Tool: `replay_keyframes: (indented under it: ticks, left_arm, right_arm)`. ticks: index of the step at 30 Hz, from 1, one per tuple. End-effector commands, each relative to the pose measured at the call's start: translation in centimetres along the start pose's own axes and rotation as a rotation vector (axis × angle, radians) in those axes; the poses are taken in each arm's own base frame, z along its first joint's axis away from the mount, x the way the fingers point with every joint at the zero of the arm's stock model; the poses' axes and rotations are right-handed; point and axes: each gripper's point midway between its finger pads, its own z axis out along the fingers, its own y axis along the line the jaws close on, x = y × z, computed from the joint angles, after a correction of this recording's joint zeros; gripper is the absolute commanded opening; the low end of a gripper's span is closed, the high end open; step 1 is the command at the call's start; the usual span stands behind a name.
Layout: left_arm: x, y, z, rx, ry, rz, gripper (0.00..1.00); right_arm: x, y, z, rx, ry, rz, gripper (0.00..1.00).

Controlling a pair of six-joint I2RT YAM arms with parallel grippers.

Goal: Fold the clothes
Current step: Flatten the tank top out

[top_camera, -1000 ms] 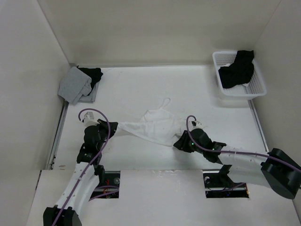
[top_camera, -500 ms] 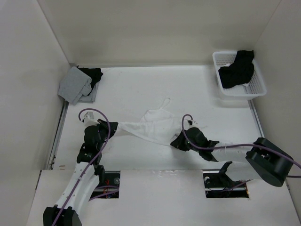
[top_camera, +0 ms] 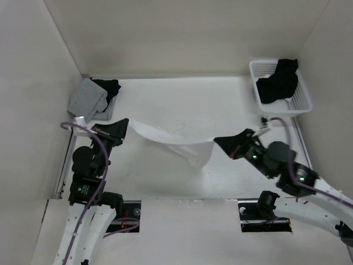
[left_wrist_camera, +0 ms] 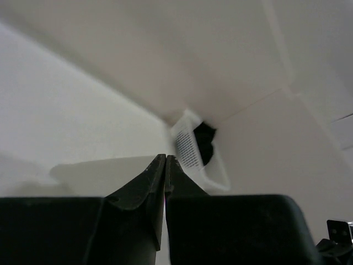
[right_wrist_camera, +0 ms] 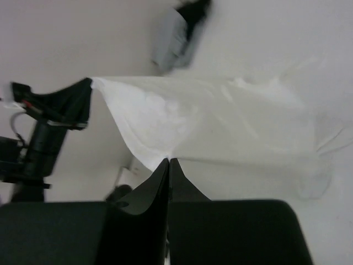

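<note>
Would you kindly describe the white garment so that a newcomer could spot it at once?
On the table, look at the middle. The white garment hangs stretched between the left gripper and the right gripper. Unlike the grey garment at the far left corner and the black garment in the basket, it is white and held up.

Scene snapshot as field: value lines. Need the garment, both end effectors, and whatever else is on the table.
garment: plain white thin fabric garment, stretched between both arms, middle sagging
left grip: left end effector shut on one end of it
right grip: right end effector shut on the other end
far right: white plastic mesh basket holding a black garment
far left: folded grey garment, black cloth against it
fold: not yet made
</note>
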Motion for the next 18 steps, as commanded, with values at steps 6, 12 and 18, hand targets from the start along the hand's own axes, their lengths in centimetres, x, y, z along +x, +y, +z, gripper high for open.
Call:
replay_keyframes:
  ticks: [6, 12, 18]
  left_arm:
    - [-12.5, -16.0, -6.6, 0.323, -0.281, -0.057, 0.01]
    - [-14.8, -18.2, -7.2, 0.343, -0.329, -0.046, 0.01]
    - [-10.4, -11.9, -0.8, 0.173, -0.210, -0.045, 0.01]
  right_arm:
    - [-14.7, 9.9, -8.2, -0.058, -0.268, -0.197, 0.02]
    - [-16.5, 13.2, -7.8, -0.090, -0.285, -0.260, 0.03]
    - [-13.9, 10.2, -2.5, -0.032, -0.217, -0.276, 0.03]
